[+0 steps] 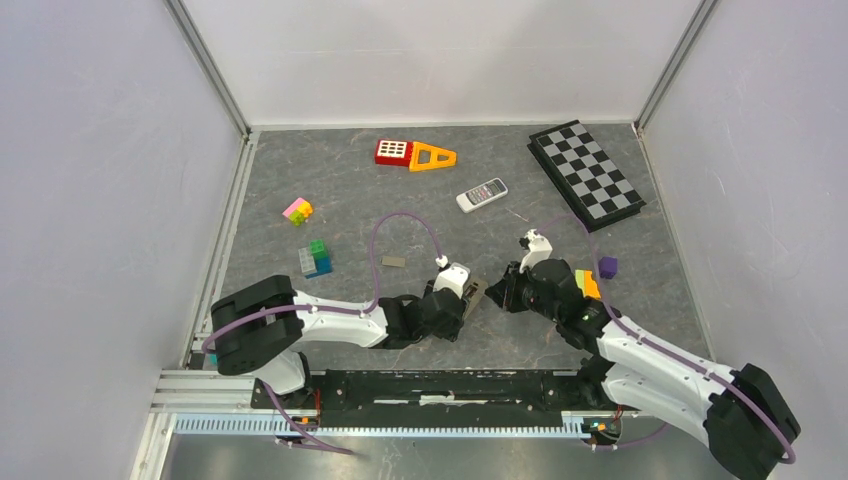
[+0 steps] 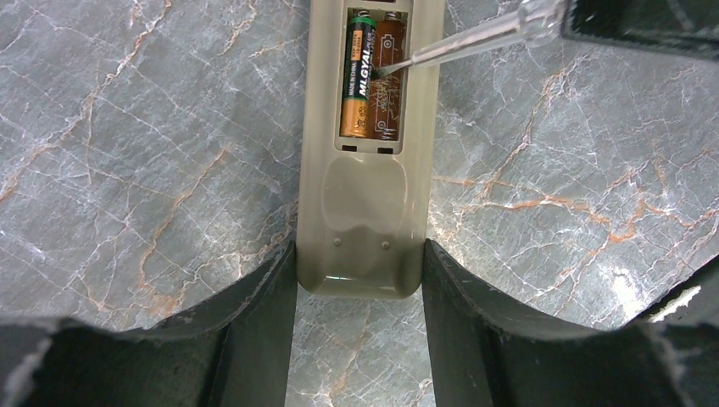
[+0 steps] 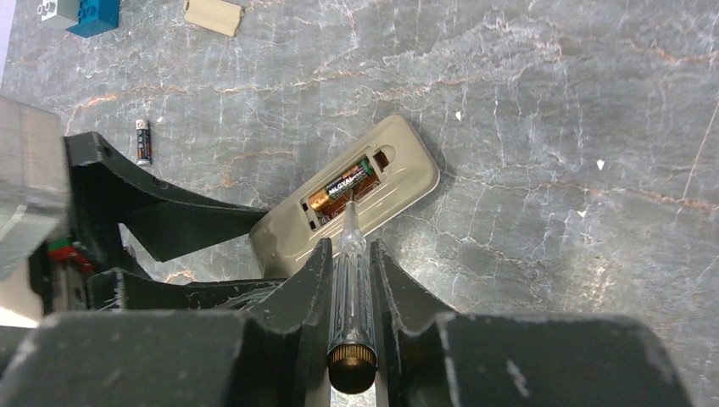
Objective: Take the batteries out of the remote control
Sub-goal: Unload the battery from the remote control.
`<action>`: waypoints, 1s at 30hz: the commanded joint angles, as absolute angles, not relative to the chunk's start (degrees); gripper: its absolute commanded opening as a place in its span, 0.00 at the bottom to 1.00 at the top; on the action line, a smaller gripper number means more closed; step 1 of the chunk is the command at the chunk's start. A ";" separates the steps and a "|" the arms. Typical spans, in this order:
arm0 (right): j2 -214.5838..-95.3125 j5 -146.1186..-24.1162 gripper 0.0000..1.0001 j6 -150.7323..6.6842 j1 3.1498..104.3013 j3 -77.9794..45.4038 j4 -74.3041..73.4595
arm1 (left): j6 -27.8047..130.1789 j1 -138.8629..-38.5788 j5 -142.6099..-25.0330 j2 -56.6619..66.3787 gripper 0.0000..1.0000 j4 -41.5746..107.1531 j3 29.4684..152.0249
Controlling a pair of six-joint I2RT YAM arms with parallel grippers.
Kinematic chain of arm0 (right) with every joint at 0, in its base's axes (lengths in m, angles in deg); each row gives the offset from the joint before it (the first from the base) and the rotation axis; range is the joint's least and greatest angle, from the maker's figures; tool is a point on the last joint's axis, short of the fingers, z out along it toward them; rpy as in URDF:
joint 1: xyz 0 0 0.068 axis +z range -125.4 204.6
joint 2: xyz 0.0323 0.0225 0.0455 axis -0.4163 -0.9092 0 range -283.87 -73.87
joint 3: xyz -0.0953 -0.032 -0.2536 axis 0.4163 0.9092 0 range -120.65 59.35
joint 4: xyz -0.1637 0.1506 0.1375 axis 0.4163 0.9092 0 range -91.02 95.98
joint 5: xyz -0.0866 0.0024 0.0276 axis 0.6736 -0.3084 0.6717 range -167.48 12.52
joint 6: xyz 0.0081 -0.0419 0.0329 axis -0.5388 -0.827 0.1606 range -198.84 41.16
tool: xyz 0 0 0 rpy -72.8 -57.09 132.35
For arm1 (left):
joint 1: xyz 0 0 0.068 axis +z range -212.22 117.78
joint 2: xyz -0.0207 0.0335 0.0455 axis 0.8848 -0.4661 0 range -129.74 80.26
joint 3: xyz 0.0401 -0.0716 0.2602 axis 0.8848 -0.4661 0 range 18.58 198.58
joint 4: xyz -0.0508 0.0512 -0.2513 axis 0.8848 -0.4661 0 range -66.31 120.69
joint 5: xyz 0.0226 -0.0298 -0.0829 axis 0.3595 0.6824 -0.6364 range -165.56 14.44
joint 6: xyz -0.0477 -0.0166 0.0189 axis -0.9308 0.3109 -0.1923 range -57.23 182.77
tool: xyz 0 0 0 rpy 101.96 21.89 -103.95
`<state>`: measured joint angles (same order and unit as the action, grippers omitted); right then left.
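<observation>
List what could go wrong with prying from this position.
1. The clear-handled screwdriver has its tip beside the gold-and-black battery, over the empty slot; it may slip and gouge the contacts there.
2. The left fingers pinch only the end of the beige plastic remote control, so levering could twist it loose.
3. A freed battery might pop out and roll; one slim dark battery lies loose nearby.

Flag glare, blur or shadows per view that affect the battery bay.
Left wrist: black-and-gold battery sharp, white glare on the grey marble table. Right wrist: clear-handled screwdriver crisp, battery label legible. Top external: even light, beige remote tiny, bay unreadable.
</observation>
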<state>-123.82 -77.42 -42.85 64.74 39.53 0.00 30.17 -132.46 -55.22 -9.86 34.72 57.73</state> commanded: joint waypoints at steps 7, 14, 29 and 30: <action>-122.94 -72.39 0.00 -32.40 65.89 53.39 -18.79 | 28.00 -132.38 -64.01 -11.84 0.22 33.85 56.71; -123.19 -71.83 0.00 -24.90 66.83 60.43 -27.37 | 27.05 -131.63 -67.62 -11.71 0.17 36.57 55.32; -124.62 -75.05 0.00 -25.67 65.52 57.89 -30.15 | 25.02 -127.14 -69.46 -9.31 0.13 36.75 52.07; -124.93 -78.08 0.00 -25.89 63.88 56.12 -30.11 | 25.08 -127.00 -68.65 -9.04 0.13 35.28 52.06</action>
